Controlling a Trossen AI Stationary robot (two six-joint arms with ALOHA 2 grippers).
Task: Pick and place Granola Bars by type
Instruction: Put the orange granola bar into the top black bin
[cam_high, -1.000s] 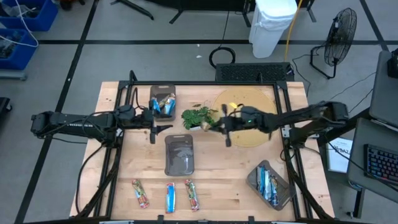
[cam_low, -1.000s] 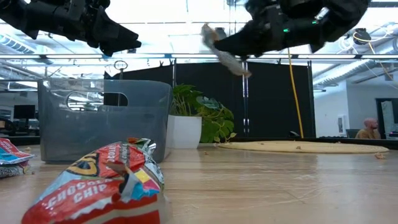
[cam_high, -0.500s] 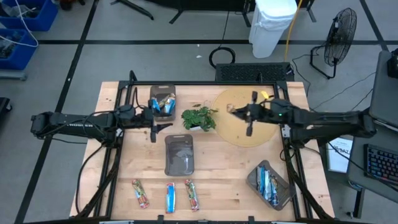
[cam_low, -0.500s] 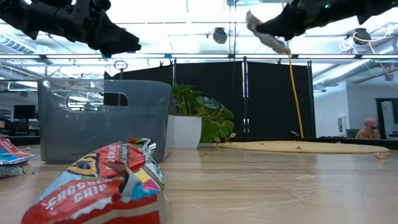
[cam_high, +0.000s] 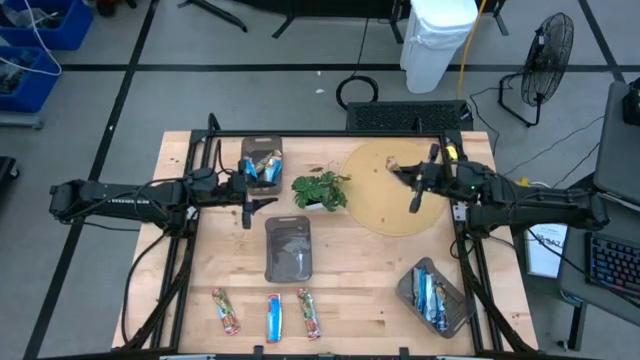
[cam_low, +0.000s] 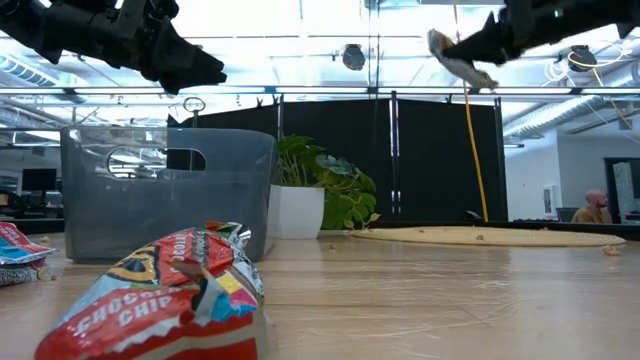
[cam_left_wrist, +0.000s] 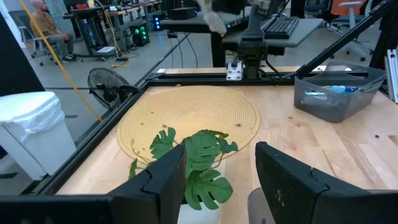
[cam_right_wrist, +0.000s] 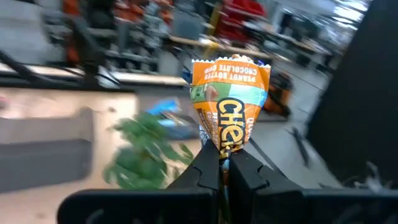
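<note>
bar with orange-green wrapper is clamped partway along its length in the right gripper, fingers pressed together on the wrapper, long axis slanting across the fingertips. in the high view the right gripper sits high over the round mat on the far right part of the table; the low view shows the bar dangling well above the tabletop. which tray it belongs to is a guess: far-left tray holds blue plus some tan/green bars, near-right tray holds blue-silver ones, middle tray looks empty. if the far-left tray is the target, it lies well away across the plant on the left side, so the held bar would have to cross over the plant; the near-right tray is on the right arm's own side and closer. left gripper hovers just beside the far-left tray, fingers apart, holding nothing, nearer that tray than the right one is. three bars still lie in a row at the near edge: a red one, a blue one, another red one, all with long axes roughly front to back, nearer the left arm. red bar fills the low view foreground. task looks partway done, sorting of the near row not yet started.
</note>
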